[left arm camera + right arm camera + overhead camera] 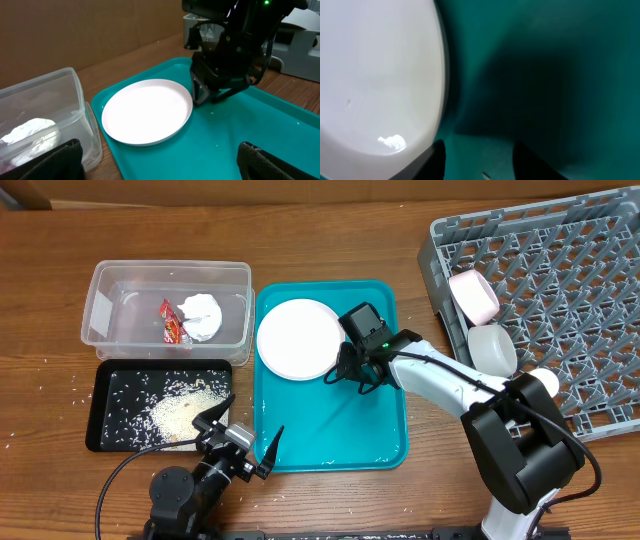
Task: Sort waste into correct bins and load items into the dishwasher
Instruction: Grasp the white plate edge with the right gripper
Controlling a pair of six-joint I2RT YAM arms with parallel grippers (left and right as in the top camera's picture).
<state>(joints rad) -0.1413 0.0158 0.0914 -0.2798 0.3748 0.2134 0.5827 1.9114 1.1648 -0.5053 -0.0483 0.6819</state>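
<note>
Plate (297,338) on teal tray (340,435), rim just beside spread right claw (345,378).

The round white plate (298,338) lay flat and empty, face up, its rim just beside the right pincer (343,372), on its left

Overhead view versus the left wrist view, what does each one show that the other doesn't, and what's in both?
Only overhead: the black tray of rice, the red wrapper, the two white bowls in the grey dish rack. Only left wrist: the face of the brown board behind the table. Both: the white plate on the teal tray, the clear tub with the paper wad, and the right gripper beside the plate, fingers apart.
</note>
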